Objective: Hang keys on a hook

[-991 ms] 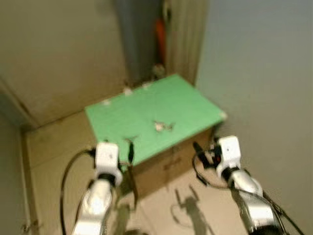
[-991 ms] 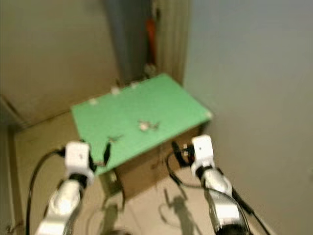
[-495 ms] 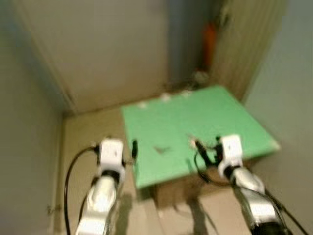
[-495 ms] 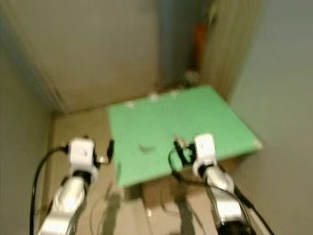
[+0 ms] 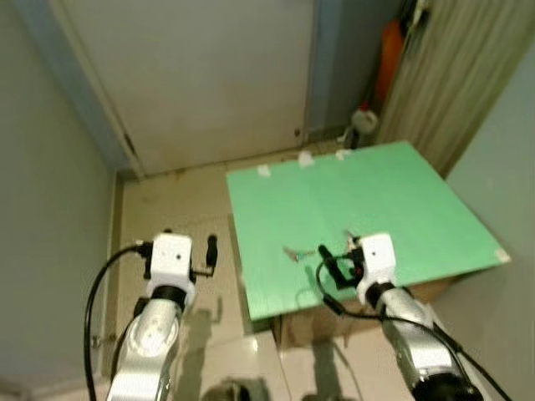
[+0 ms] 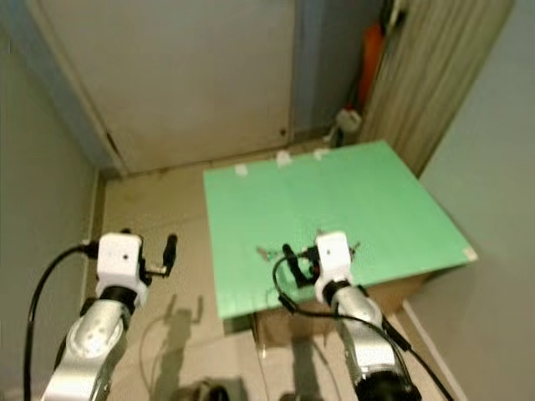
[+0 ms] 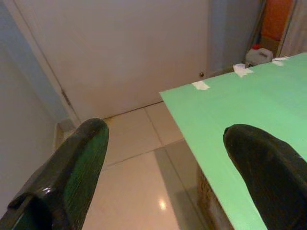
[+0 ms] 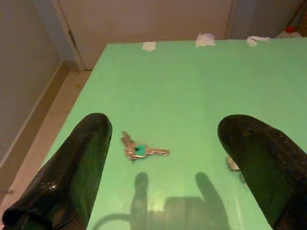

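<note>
Right gripper [image 8: 163,158] hovering over the green board [image 5: 393,200] near its front edge, fingers [image 8: 72,172] spread wide and holding nothing. Keys [image 8: 139,151] lying flat on the board just ahead, between the fingertips' lines, toward the front left corner. Left gripper [image 7: 163,163] raised beyond the board's left edge over the tiled floor [image 7: 134,158], fingers likewise apart and empty. White tape scraps [image 8: 205,39] along the far edge. Closed door [image 5: 201,75] behind.
</note>
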`<state>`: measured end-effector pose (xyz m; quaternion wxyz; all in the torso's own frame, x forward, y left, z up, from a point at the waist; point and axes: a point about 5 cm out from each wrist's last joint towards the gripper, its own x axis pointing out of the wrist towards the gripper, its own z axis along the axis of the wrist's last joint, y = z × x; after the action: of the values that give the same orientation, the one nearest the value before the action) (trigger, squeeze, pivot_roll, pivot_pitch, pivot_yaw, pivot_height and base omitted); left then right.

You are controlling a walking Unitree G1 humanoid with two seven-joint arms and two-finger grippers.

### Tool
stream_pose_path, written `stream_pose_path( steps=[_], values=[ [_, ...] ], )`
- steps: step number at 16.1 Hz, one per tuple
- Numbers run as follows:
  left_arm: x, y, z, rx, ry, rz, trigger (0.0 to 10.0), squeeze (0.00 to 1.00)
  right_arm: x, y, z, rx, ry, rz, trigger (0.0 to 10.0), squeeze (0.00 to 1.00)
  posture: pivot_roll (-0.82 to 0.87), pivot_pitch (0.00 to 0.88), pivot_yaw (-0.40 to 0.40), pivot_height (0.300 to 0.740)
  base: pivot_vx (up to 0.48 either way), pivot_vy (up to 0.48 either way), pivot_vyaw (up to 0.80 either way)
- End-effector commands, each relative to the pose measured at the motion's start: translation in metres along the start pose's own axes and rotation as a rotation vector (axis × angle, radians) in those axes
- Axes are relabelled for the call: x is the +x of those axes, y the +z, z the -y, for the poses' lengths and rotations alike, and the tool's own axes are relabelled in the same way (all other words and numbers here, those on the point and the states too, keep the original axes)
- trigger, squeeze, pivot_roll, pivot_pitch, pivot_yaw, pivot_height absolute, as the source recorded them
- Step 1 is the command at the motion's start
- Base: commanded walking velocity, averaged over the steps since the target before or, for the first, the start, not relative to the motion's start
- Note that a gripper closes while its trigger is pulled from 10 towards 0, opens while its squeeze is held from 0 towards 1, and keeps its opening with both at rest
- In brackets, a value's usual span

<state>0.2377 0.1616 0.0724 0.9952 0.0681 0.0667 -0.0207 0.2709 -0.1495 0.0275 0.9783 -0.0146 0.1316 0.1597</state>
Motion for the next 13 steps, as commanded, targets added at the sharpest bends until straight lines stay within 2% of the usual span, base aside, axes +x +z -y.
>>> stream_pose_path(
  steps=[1, 9, 12, 13],
  values=[
    [-0.003, 0.001, -0.005, 0.014, 0.001, 0.002, 10.0, 0.00, 0.006, 0.007, -0.004, -0.014, 0.019, 0.026, 10.0, 0.00, -0.01, 0.111, 0.048, 0.740, 0.000, 0.000, 0.00],
    [-0.007, 0.005, 0.005, 0.029, -0.082, 0.010, 10.0, 0.00, 0.011, -0.001, -0.020, 0.003, 0.052, 0.008, 10.0, 0.00, 0.00, 0.120, 0.053, 0.740, 0.480, 0.000, 0.00],
    [-0.007, 0.008, 0.006, 0.020, -0.082, 0.024, 10.0, 0.00, 0.011, -0.005, -0.024, 0.002, 0.054, -0.006, 10.0, 0.00, 0.01, 0.127, 0.061, 0.740, 0.480, 0.000, 0.00],
    [-0.007, 0.010, 0.005, 0.010, -0.078, 0.030, 10.0, 0.00, 0.010, -0.008, -0.022, 0.002, 0.049, -0.023, 10.0, 0.00, 0.01, 0.129, 0.063, 0.740, 0.000, 0.000, 0.00]
  ],
)
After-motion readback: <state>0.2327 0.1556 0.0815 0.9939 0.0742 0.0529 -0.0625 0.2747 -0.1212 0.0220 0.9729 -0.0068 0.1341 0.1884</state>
